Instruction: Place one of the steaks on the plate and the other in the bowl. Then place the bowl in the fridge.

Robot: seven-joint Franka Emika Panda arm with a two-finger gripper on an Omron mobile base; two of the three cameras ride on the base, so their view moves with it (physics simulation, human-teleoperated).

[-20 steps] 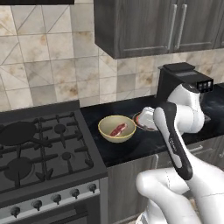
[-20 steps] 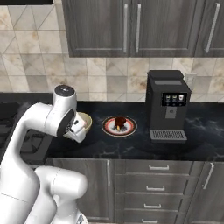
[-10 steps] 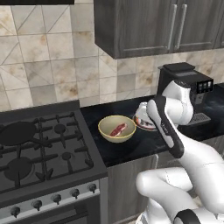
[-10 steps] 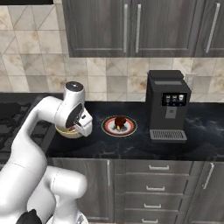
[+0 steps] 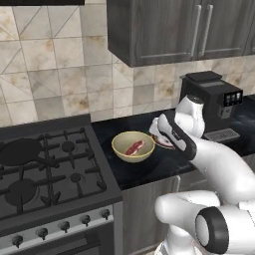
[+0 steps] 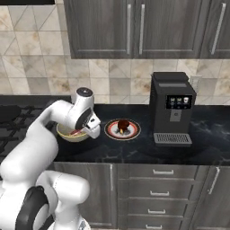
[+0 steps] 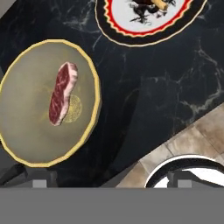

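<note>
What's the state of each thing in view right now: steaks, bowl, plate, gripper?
bowl: upright on the counter, holding one steak.
pinkish-red steak: lying flat in the bowl.
plate: flat on the counter, beside the bowl and apart from it.
dark steak: resting on the plate.
gripper: open, empty, above the counter.

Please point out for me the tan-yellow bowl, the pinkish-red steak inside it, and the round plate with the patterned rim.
Round tan-yellow bowl (image 5: 121, 149): left base view, on its near inner wall.
Pinkish-red marbled steak (image 7: 62, 92): hand view, on the meat's middle.
Round plate with reddish-brown patterned rim (image 6: 111, 132): right base view, on its left rim.
</note>
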